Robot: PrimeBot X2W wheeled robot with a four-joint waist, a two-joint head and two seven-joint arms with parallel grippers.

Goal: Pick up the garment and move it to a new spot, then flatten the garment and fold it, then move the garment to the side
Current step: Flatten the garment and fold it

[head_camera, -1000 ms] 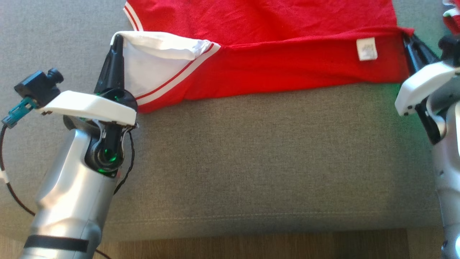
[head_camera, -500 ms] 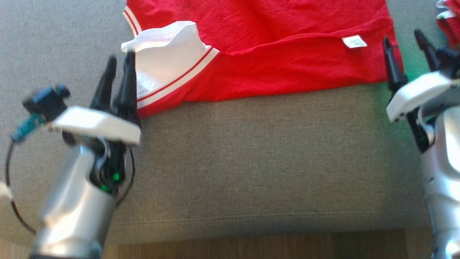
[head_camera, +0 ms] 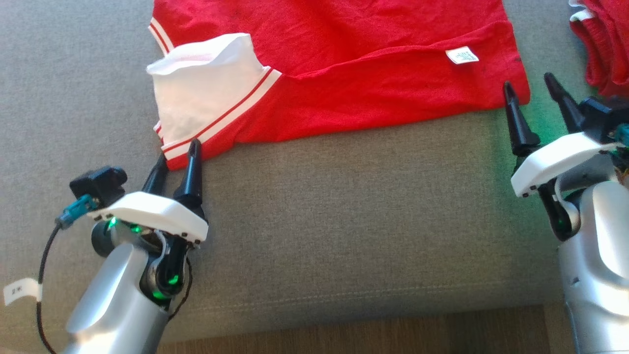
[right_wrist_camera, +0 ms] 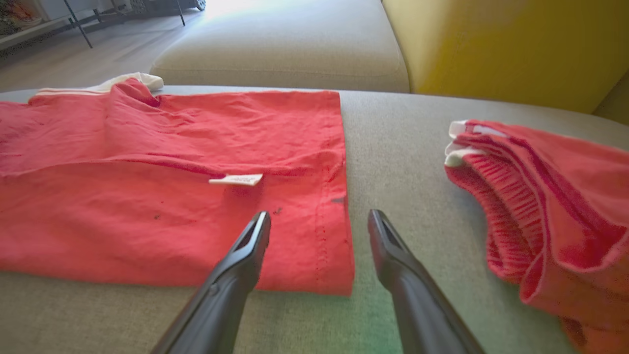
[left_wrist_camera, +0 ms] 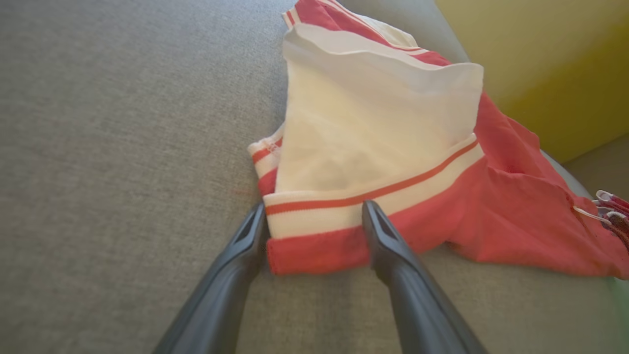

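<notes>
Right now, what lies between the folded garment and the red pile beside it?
Only bare grey cushion separates garment and pile, in the right wrist view; the open right gripper points at the gap's near end.

Red garment [head_camera: 373,88] between two open grippers

red garments: two, spread garment [head_camera: 373,93] and bunched garment [head_camera: 602,54]
grippers: two, left gripper [head_camera: 178,150] and right gripper [head_camera: 528,80]
white tag [head_camera: 462,55]: one
</notes>
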